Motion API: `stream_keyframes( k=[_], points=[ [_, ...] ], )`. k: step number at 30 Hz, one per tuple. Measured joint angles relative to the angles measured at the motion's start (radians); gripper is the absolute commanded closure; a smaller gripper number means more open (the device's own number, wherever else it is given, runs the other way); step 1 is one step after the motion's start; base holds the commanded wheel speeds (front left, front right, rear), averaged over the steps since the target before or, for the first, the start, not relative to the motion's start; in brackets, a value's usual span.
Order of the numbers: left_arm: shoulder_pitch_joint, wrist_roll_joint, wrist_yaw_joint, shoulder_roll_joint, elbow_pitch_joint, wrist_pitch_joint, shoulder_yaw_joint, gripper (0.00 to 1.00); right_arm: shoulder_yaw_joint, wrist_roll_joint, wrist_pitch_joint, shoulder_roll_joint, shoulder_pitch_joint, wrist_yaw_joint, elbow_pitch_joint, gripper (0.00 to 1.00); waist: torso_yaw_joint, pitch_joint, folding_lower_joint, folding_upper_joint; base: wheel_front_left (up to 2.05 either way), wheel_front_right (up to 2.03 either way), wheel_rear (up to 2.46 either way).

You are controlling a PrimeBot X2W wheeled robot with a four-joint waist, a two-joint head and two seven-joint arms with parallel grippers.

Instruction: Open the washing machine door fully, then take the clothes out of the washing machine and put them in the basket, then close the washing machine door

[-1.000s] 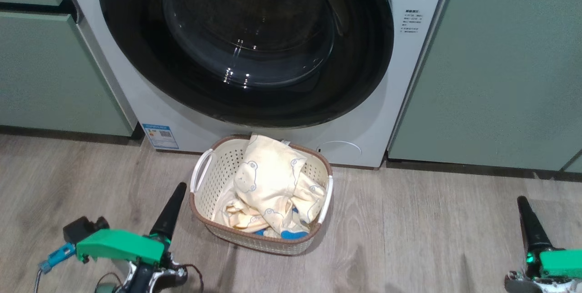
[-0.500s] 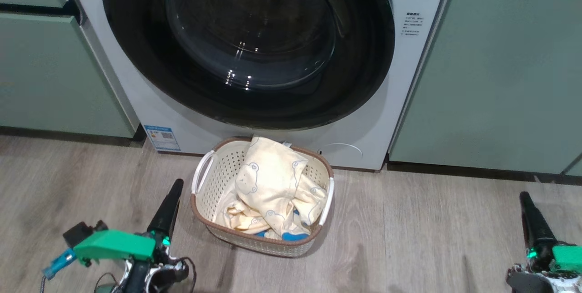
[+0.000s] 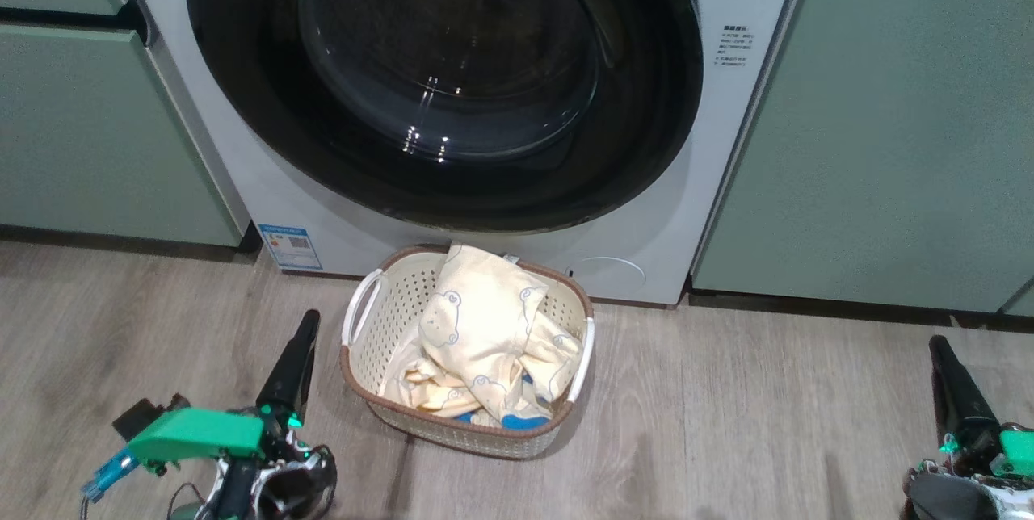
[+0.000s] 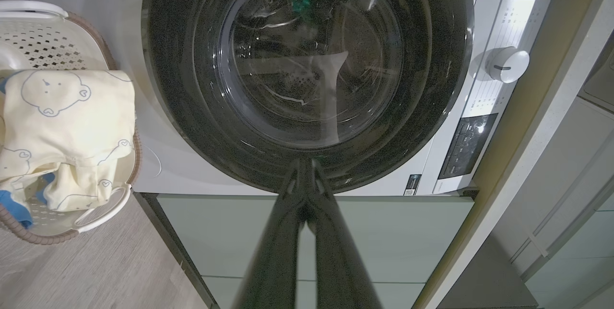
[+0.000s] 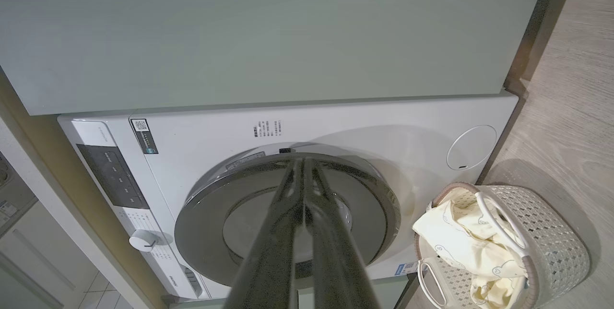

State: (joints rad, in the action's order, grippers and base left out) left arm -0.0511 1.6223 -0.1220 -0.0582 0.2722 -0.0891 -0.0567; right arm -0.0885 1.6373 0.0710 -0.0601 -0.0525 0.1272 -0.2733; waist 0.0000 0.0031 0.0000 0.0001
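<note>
Door's shut here: the washing machine door (image 3: 440,76) sits flush on the white washing machine (image 3: 727,181), its glossy black rim ringing the glass bowl and facing straight out over the wooden floor (image 3: 727,423). At 6 o'clock from the door, just in front of the machine, is the basket (image 3: 376,318). Its long axis runs across the head view from the white handle at about 10 o'clock to the one at 4 o'clock. The clothes (image 3: 485,334) are heaped inside it. One pale-yellow piece with bear faces stands up against the far rim at 12 o'clock, and a bright blue piece (image 3: 521,421) peeks out at the near rim, 6 o'clock.

The left gripper (image 3: 308,320) is low at the basket's 9 o'clock, near it but apart, with its fingers pointing to about 1 o'clock. In the left wrist view the two tips meet, pressed together on nothing. The right gripper (image 3: 937,342) is well apart at the basket's 3 o'clock and points to 11 o'clock. Its fingers are closed on each other and empty in the right wrist view. Pale green cabinets (image 3: 888,140) flank the machine, and a small blue sticker (image 3: 291,245) sits low at its 7 o'clock corner.
</note>
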Motion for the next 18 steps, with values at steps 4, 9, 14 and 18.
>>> stream_keyframes(
  k=[4, 9, 14, 18],
  points=[
    [0.0, 0.0, 0.0, 0.001, 0.0, 0.0, -0.002, 1.0, -0.002, 0.0, 0.001, 0.0, 0.0, 0.0, -0.001, 1.0, 0.0, 0.0, 0.0, 0.0, 0.0, 0.0, 0.0],
    [0.0, 0.0, 0.0, 0.002, 0.0, 0.0, -0.003, 1.0, -0.004, 0.0, 0.001, 0.0, 0.0, 0.0, -0.002, 1.0, 0.0, 0.0, 0.0, 0.0, 0.0, 0.0, 0.0],
    [0.0, 0.0, 0.0, 0.002, 0.0, 0.0, -0.003, 1.0, -0.005, 0.0, 0.008, 0.0, 0.0, 0.0, -0.002, 1.0, 0.0, 0.0, 0.0, 0.0, 0.0, 0.0, 0.0],
    [0.0, 0.0, 0.0, 0.003, 0.0, -0.001, -0.004, 1.0, -0.005, -0.001, 0.008, 0.0, 0.0, 0.0, -0.002, 1.0, 0.0, 0.0, 0.0, 0.0, 0.0, 0.0, 0.0]
  ],
)
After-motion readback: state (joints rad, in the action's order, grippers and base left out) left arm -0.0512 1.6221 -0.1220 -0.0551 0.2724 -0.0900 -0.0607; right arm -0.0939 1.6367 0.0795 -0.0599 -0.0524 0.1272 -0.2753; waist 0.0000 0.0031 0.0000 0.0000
